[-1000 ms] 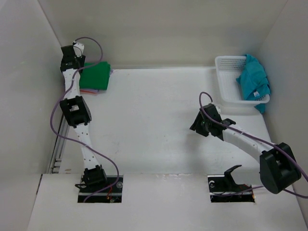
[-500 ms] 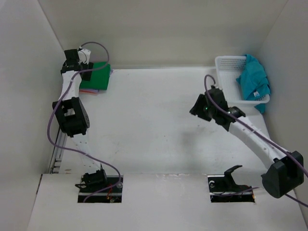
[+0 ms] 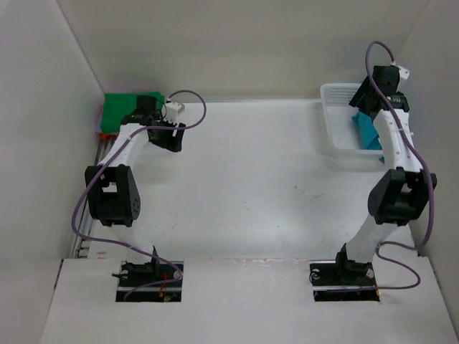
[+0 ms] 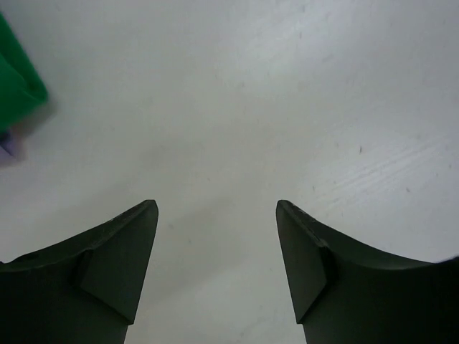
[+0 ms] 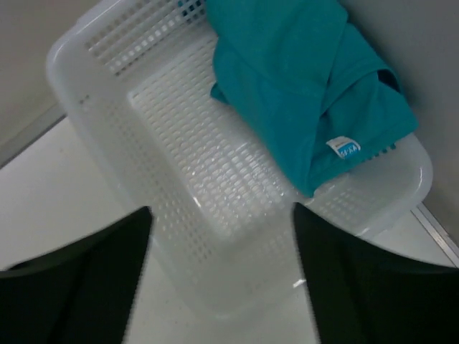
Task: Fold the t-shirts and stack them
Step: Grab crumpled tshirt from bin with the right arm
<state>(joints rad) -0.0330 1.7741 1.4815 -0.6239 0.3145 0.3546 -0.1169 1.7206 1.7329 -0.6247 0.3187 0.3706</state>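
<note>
- While both arms are raised from their bases, the left arm is bent at the elbow beside the left wall. Its forearm is carried toward the far-left corner and its wrist is turned back inward over the table.
- The left gripper (image 4: 215, 215) is held open: its two dark fingers (image 4: 118, 265) are spread wide and nothing is gripped between them. Only the bare white table (image 4: 287, 86) is seen beneath.
- A folded bright green cloth t-shirt (image 3: 123, 111) is laid just behind that gripper, on its outer side, in the far-left corner.
- In the left wrist view the green cloth is cut off at the upper left of the fingers, and a lavender purple sliver of cloth (image 4: 6, 147) is shown under its edge.
- From above, a thin orange strip (image 3: 100, 125) is made out along the near edge of the green t-shirt.
- The right arm is stretched almost straight toward the far-right corner, and its wrist is tipped down over a white plastic mesh basket (image 5: 107, 107).
- The right gripper (image 5: 222, 215) is likewise parted and nothing is held in it.
- A crumpled teal blue cloth t-shirt (image 5: 301, 79) is draped ahead and to the right of those fingertips, across the basket's far-right rim.
- A small white label (image 5: 343, 148) is sewn at its lower fold. Blue print is carried on it, but it cannot be read.
</note>
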